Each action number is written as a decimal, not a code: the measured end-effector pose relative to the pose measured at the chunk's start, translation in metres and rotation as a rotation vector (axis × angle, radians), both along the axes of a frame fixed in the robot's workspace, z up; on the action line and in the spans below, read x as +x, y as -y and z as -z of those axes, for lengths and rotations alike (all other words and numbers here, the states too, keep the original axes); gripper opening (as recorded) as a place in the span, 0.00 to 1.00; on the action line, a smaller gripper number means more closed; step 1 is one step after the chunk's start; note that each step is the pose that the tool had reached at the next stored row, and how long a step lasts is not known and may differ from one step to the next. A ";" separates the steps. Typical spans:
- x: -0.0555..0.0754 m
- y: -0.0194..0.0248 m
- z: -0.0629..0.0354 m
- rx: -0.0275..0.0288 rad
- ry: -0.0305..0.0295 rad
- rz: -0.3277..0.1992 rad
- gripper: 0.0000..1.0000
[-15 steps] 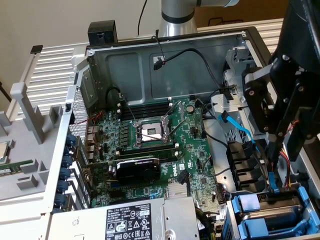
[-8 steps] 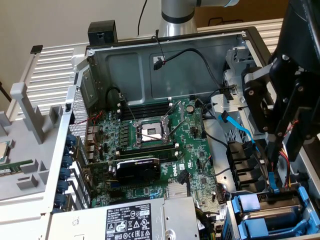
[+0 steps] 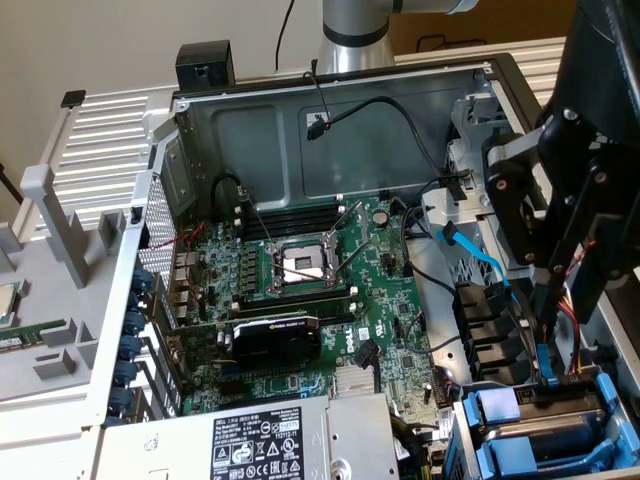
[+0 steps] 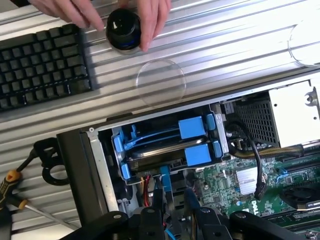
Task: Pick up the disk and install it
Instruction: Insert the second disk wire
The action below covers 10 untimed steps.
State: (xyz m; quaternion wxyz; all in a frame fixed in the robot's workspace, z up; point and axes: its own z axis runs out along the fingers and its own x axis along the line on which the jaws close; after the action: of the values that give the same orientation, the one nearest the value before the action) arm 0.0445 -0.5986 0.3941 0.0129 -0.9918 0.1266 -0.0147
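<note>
**Gripper over the drive bay; disk seated between blue rails in the open computer case.**

In the exterior view the gripper (image 3: pixel 545 372) hangs at the lower right of the frame, just above the drive bay, with a thin blue strip next to its tip. Whether it is clenched or released cannot be told. The disk (image 3: pixel 565 403) lies flat in that bay, framed by bright blue rails, at the exterior view's right of the motherboard (image 3: pixel 390 330). The graphics card (image 3: pixel 275 340) sits at lower centre and the power supply (image 3: pixel 290 440) along the bottom edge. In the wrist view the gripper (image 4: pixel 175 205) is just beside the disk (image 4: pixel 155 154). Outside the case lie a keyboard (image 4: pixel 42 65) and a screwdriver (image 4: pixel 10 185), and a person's hand (image 4: pixel 152 17) holds a black round object (image 4: pixel 123 30).
</note>
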 end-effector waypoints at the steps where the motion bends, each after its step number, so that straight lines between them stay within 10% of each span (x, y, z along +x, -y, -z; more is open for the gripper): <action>1: 0.000 0.0000 0.0000 0.0000 -0.0009 0.000 0.31; 10: 0.000 0.0001 0.0001 0.0019 -0.0047 0.000 0.31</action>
State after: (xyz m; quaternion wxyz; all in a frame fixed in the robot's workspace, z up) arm 0.0445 -0.5987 0.3940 0.0135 -0.9918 0.1264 -0.0123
